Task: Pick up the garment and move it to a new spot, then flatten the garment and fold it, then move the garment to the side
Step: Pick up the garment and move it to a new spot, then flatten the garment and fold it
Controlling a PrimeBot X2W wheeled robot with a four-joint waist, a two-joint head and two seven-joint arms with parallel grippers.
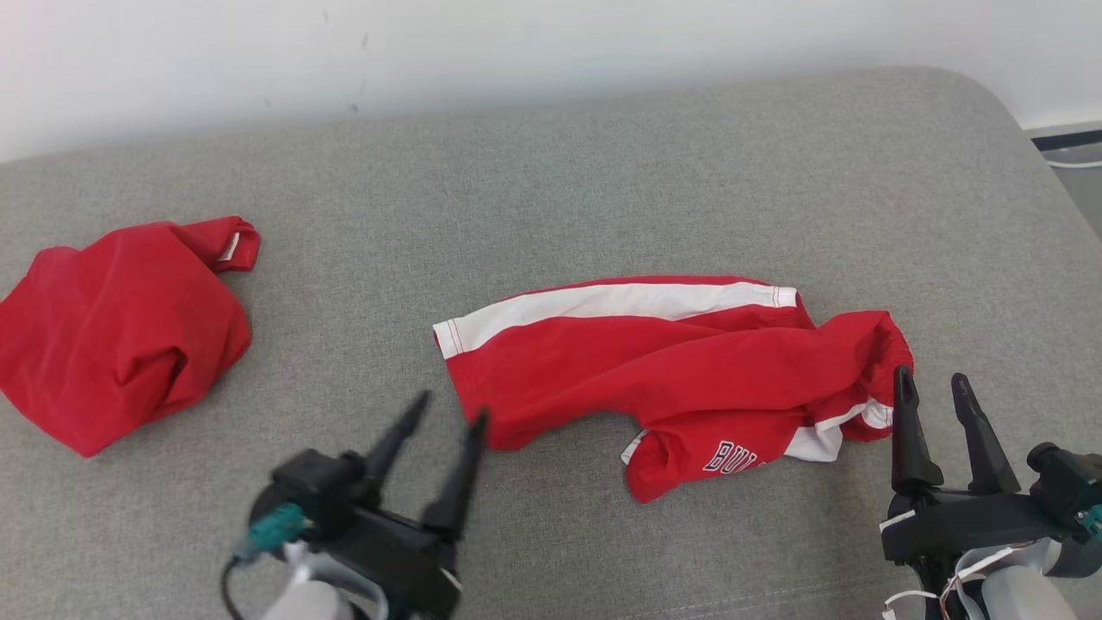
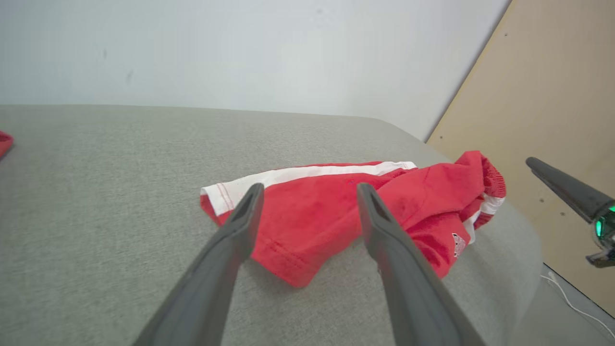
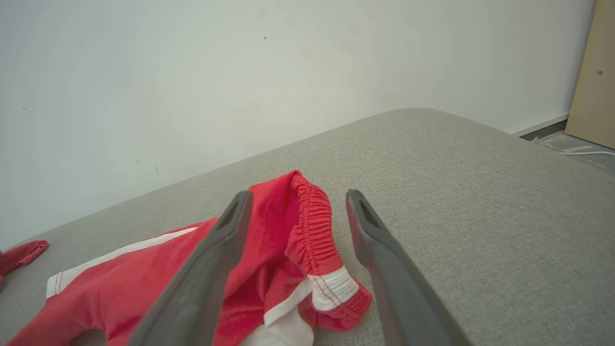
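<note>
Far left: a crumpled red bundle (image 1: 120,327) sat on the grey bed (image 1: 603,172), well apart from the work, not touched.

Left gripper (image 1: 451,406) hovered near the front, its fingers spread wide and holding nothing. Their tips pointed forward and slightly right at the near-left corner of the leg hem (image 2: 283,259), just beside the cloth. Contact could not be told from the head view.

The shorts (image 1: 654,362), red with a white side stripe, lay mid-bed between the two grippers. The long axis ran left to right: leg opening at the left end, and the bunched waistband (image 3: 312,226) at the right end. The near side was rumpled, with one leg tucked under and partial lettering showing.

Right gripper (image 1: 931,375) was also parted wide and empty, with its tips just beside the waistband end. In the right wrist view the elastic sat between the fingers, slightly beyond the tips.

Judgement: each arm was nearest its own end, so a two-point pickup looked set. Risk: the bunched waistband could give the right side only a single layer.
</note>
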